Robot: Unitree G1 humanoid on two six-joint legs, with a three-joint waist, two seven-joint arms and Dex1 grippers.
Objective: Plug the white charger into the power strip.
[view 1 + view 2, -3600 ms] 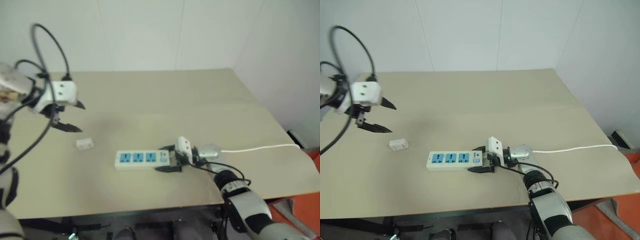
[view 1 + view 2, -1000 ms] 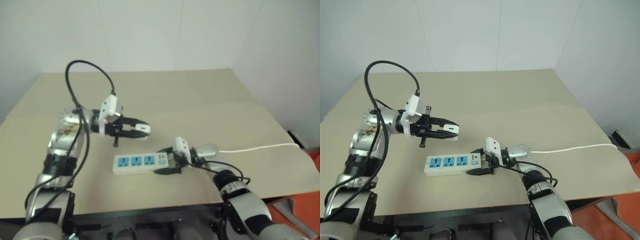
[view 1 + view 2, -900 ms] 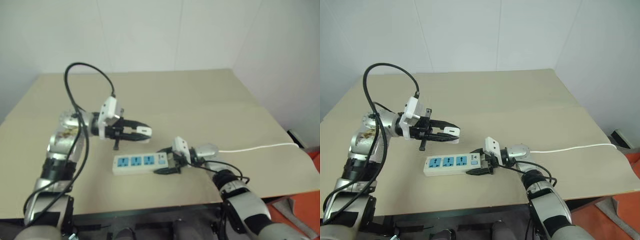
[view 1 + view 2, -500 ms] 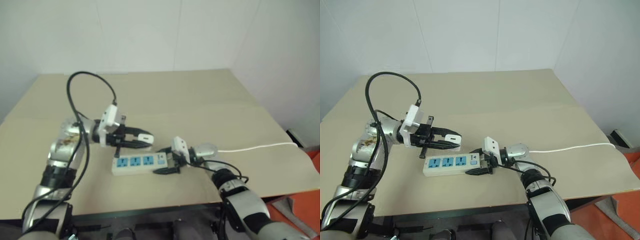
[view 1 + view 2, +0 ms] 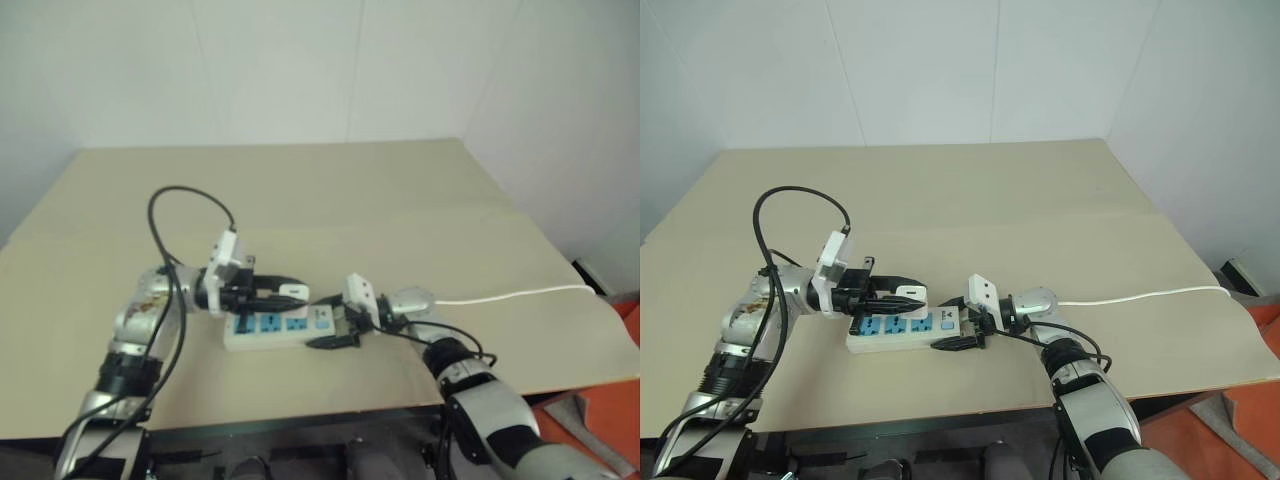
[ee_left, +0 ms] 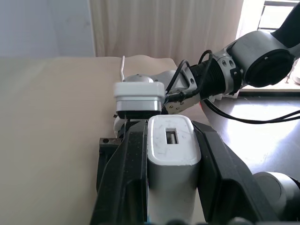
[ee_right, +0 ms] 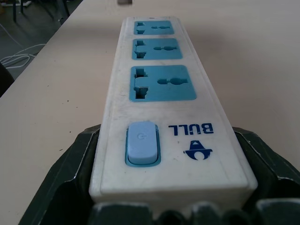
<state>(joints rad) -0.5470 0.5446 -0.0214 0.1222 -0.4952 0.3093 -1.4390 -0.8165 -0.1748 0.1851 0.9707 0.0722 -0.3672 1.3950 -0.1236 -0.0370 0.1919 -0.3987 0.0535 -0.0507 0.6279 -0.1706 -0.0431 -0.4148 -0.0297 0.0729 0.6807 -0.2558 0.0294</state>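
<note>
Right gripper [image 5: 958,328] lies low near the table's front edge, its two black fingers pinched on the switch end of the strip [image 5: 902,330], one against each long side. From its wrist view the strip [image 7: 161,108] runs straight away from the fingers: first the pale blue rocker switch [image 7: 142,149] and the printed brand mark, then three blue sockets in a row, all of them bare. The strip's thin cord [image 5: 1140,295] trails away behind this gripper across the table [image 5: 1040,200] toward its right edge.

Left gripper [image 5: 902,293] comes in from the far end of the strip, pointing level toward the right gripper. Its fingers are pressed on the charger [image 5: 909,293], holding the white block by two opposite sides. In the left wrist view the charger [image 6: 171,154] sits between the dark fingers with a small slot on its end face turned upward. Seen from the head, the charger hangs above the strip's sockets, about over the one nearest the switch; it does not touch the strip.
</note>
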